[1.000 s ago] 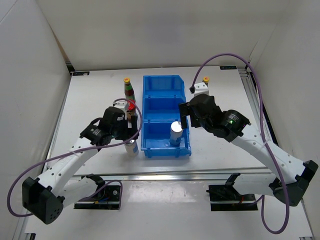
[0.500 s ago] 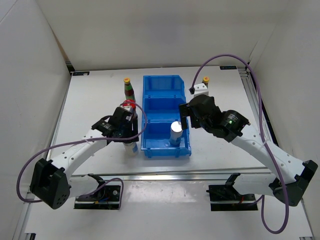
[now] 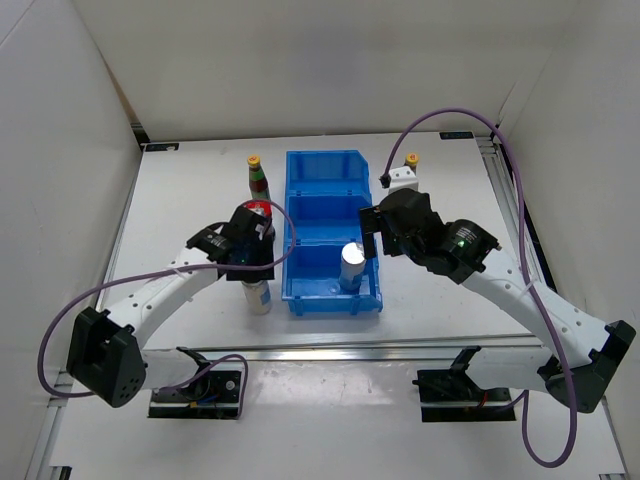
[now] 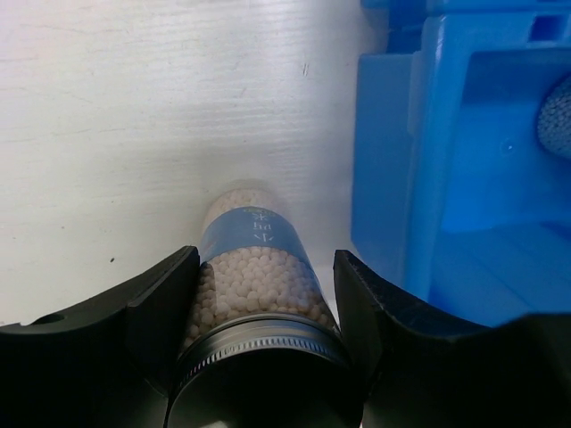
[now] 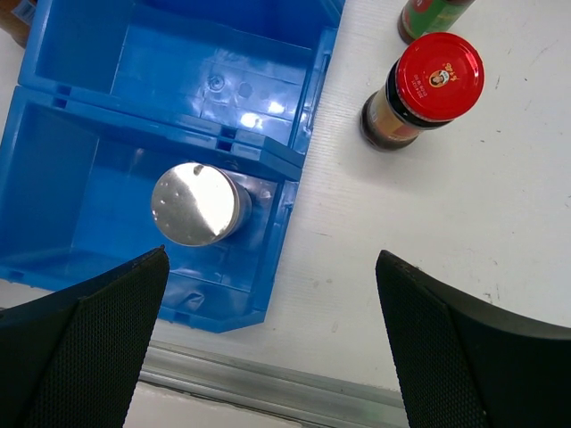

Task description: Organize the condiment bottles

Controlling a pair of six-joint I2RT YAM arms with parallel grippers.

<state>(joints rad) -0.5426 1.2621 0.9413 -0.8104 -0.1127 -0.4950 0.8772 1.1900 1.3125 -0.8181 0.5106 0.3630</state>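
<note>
A white bottle (image 4: 257, 290) full of pale beads, with a blue label and a silver top, stands on the table just left of the blue bin (image 4: 428, 178). My left gripper (image 4: 266, 257) is shut on its upper part, one finger on each side; in the top view this gripper (image 3: 250, 252) covers the bottle's (image 3: 259, 298) top. A second silver-topped white bottle (image 5: 198, 203) stands in the bin's near compartment (image 3: 352, 262). My right gripper (image 5: 272, 259) hangs open over the bin's near right corner. A red-lidded jar (image 5: 434, 85) and a slim bottle's base (image 5: 428, 16) stand right of the bin.
Left of the bin (image 3: 325, 165) are a slim yellow-capped bottle (image 3: 258, 178) and a red-lidded jar (image 3: 260, 208), partly hidden by my left wrist. Another yellow cap (image 3: 411, 158) shows behind my right arm. The bin's middle and far compartments hold nothing. A metal rail (image 5: 268, 388) runs along the table's near edge.
My left gripper has gone from wide open to shut round the white bottle, and its wrist has shifted slightly toward the bin. The right arm has not moved.
</note>
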